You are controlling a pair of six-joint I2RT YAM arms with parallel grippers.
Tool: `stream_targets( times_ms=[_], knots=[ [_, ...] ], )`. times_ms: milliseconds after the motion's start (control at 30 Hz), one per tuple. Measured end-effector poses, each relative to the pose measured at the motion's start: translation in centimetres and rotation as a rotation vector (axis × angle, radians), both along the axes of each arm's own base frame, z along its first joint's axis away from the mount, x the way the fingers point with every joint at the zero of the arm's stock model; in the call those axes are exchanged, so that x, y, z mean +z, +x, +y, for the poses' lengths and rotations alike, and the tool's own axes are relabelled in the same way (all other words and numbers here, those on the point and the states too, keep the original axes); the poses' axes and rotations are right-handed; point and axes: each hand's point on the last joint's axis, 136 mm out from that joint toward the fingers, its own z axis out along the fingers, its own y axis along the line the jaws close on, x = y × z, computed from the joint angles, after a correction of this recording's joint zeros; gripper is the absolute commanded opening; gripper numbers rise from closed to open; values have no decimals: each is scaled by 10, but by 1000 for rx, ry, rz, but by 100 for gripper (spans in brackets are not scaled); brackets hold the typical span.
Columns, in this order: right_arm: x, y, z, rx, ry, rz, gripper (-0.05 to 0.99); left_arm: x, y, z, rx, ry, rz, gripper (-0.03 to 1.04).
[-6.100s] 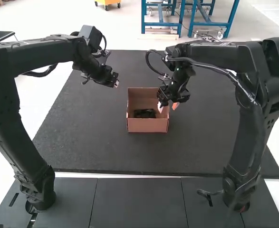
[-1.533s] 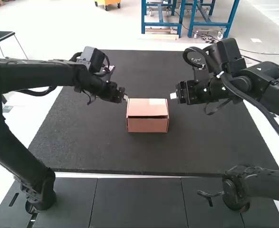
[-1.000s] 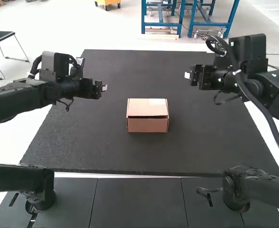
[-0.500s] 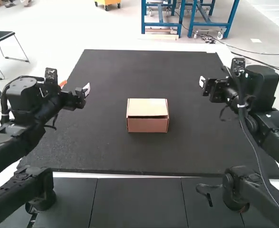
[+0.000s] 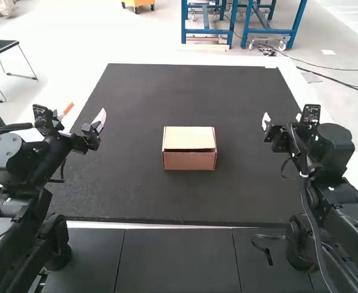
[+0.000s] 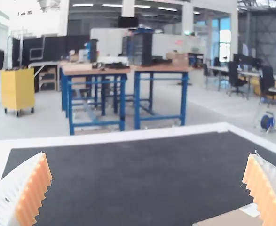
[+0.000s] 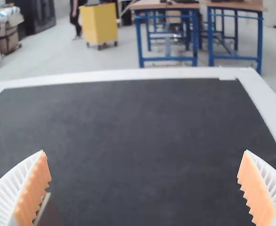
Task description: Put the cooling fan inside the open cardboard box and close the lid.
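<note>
Cardboard box (image 5: 189, 148): sits about mid-way across the black mat (image 5: 136, 91), upright, lid flaps down and flat, top fully closed. 1 corner of it also shows at the edge of the left wrist view, just beside the own finger there.

Cooling fan: the closed lid covers the inside of the box, so whether it lies in there cannot be told.

Left gripper (image 5: 84, 113): raised over the mat's left edge, well apart from the box, pointing toward the mat's middle. Its 2 white ribbed fingers (image 6: 22, 197) with orange pads stand wide apart, nothing between them.

Right gripper (image 7: 143, 160): over the mat's right edge, well apart from the box, facing inward across the mat. Its 2 fingers (image 7: 257, 193) are spread wide, gripping nothing.

Both arms are drawn back near their bases, 1 on each side of the box. Dark base plates (image 5: 179, 262) lie along the near edge of the table.
</note>
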Motion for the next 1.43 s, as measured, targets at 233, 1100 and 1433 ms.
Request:
stream_targets(
  times_ms=[233,1100,1433],
  knots=[
    [-20,-12,-2,-5,-3,-56,91,-26,-11,-3,-21,-1,-8,96],
    [-62,-23,-11,-38,-60,78,91,-90,-2,4,48,247,179,96],
    [-62,-23,-11,-38,-71,77,91,-90,-2,4,49,254,177,96]
  ],
)
